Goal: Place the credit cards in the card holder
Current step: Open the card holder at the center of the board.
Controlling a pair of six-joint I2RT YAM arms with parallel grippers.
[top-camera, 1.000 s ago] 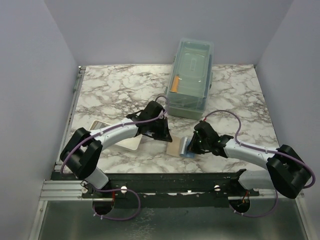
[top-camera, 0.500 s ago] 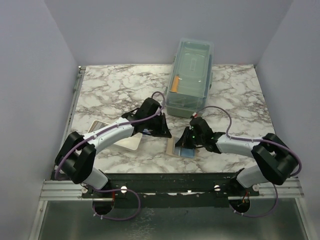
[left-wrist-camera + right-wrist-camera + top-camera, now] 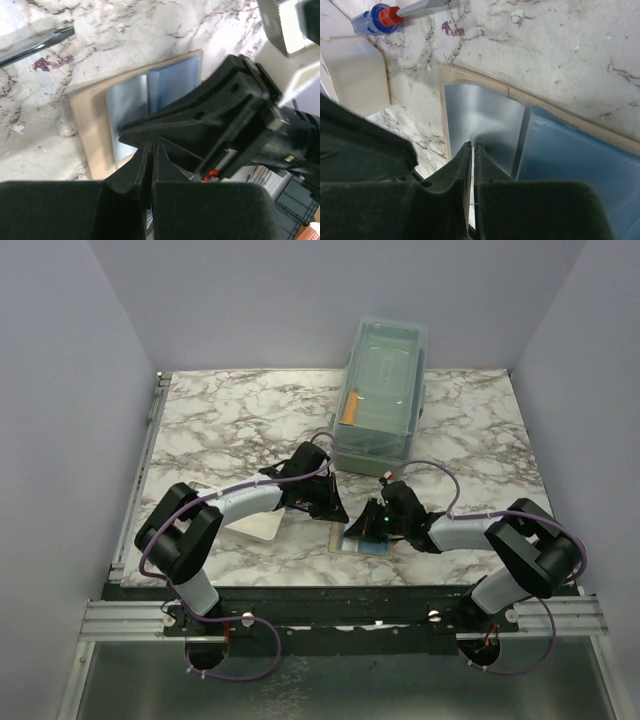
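Centrally, the card holder (image 3: 358, 538) lies open near the table's front edge, with what looks like a grey card (image 3: 482, 125) on its blue lining. The left gripper (image 3: 337, 514) hovers over it and the right gripper's tips rest on the grey card, fingers pinched together, apparently holding nothing. Best to nudge the card flat under the pocket lip. A white tray (image 3: 250, 527) crowds the left, a clear box (image 3: 380, 400) sits behind.

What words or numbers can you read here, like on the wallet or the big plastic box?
None: no word, number or sign can be read in any view.
The card holder shows only plain blue lining.
The clear box is too small and blurred to show any label.
The screwdriver handle shows no print.
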